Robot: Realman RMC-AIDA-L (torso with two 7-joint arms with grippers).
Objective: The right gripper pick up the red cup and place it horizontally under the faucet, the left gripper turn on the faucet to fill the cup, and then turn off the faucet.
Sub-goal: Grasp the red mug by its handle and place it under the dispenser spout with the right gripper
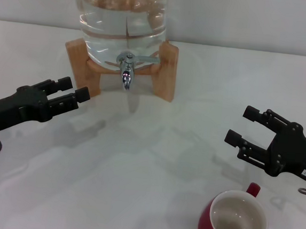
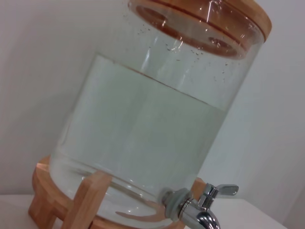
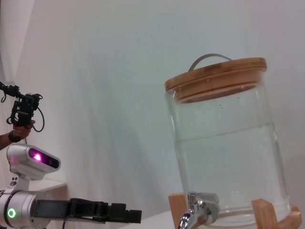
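Glossy red cup, chrome faucet.

A white tabletop carries a wooden stand under the water jar, and a red cup.

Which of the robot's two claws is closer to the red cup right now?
The right one. The right gripper hovers open just above and behind the red cup, not touching it. The left gripper is open far across the table, near the faucet.
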